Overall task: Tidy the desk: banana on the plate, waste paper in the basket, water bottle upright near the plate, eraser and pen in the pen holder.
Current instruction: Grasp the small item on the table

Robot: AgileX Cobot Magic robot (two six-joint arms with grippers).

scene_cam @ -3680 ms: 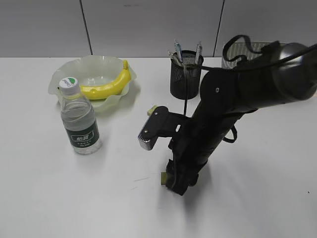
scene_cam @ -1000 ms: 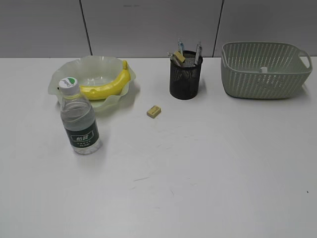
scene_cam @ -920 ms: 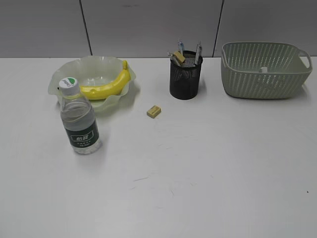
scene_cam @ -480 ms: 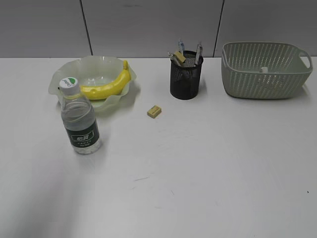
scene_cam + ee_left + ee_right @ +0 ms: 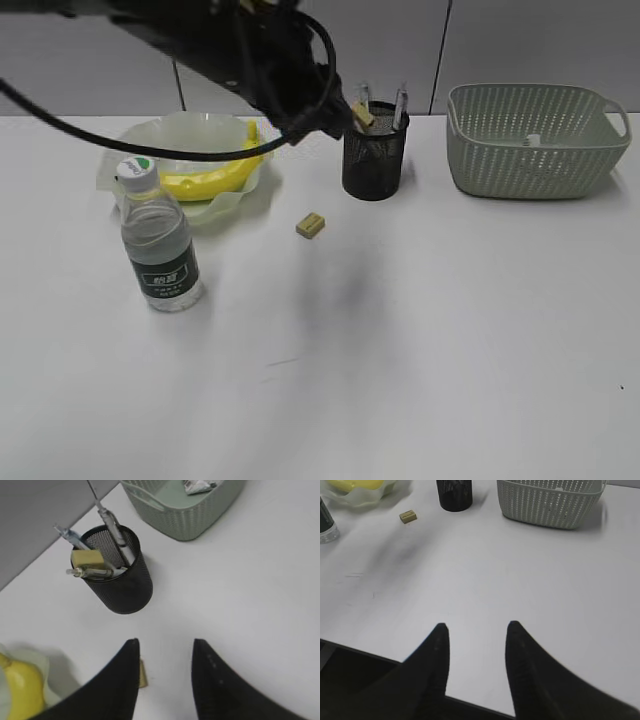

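My left gripper (image 5: 165, 645) is open and empty, high above the desk (image 5: 430, 330). A tan eraser (image 5: 311, 225) lies on the desk; in the left wrist view it (image 5: 143, 674) is half hidden by the left finger. The black pen holder (image 5: 374, 150) holds pens and a second eraser (image 5: 87, 559). The banana (image 5: 215, 175) lies in the green plate (image 5: 190, 135). The water bottle (image 5: 158, 245) stands upright in front of the plate. The waste paper (image 5: 200, 485) is in the basket (image 5: 535, 140). My right gripper (image 5: 475, 627) is open and empty over the desk's front edge.
My left arm (image 5: 250, 50) reaches in from the top left, above the plate and close to the pen holder. The desk's dark front edge (image 5: 365, 667) lies under the right gripper. A grey panelled wall (image 5: 520, 50) stands behind the desk.
My left arm has swung into the exterior view from the top left; half a second ago no arm showed. The right arm seen earlier over the desk has withdrawn. One eraser has gone from the desk into the pen holder; the other desk objects have not moved.
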